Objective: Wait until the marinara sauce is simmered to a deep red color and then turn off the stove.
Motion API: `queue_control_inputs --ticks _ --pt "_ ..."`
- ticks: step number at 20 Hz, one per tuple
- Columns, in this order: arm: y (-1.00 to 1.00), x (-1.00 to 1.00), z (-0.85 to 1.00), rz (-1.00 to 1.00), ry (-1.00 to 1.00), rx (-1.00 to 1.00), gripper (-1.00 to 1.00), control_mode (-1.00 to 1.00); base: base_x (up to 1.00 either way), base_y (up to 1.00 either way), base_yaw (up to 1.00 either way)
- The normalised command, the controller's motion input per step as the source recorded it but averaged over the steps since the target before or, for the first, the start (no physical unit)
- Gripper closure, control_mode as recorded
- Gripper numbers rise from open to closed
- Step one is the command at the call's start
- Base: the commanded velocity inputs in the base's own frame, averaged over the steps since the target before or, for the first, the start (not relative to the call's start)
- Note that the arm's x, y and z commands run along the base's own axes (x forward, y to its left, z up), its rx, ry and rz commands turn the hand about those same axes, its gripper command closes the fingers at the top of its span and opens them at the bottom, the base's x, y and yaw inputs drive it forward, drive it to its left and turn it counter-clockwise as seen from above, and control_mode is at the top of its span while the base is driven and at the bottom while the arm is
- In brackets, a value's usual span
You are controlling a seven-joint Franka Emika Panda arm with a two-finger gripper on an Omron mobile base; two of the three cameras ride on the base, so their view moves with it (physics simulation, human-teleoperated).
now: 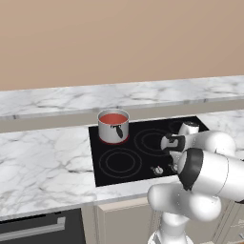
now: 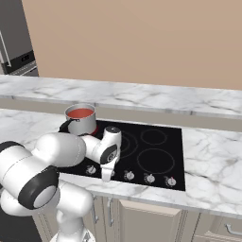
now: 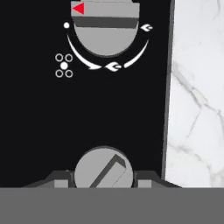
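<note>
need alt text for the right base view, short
A white robot arm reaches down over the front edge of a black stove, its claw lowered onto the row of silver knobs. A small steel saucepan of orange-red marinara sauce sits on the back left burner, with marble counter around.

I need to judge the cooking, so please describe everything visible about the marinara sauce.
The marinara sauce is a smooth, opaque orange-red liquid, showing as a flat round disc. It fills a small steel saucepan nearly to the rim. The pan stands upright on the rear left burner of the black stove. Nothing else touches the sauce.
</note>
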Motion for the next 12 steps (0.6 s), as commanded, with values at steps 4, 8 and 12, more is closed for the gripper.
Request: queue_control_inputs --ticks 4,8,12 --pt "0.00 0.00 0.00 -0.25 0.05 0.00 1.00 -1.00 0.00 0.00 0.00" --pt "0.00 -0.01 0.00 -0.25 0.05 0.00 1.00 -1.00 0.00 0.00 0.00" --pt "0.00 0.00 0.00 -0.25 0.06 0.00 1.00 -1.00 0.00 0.00 0.00"
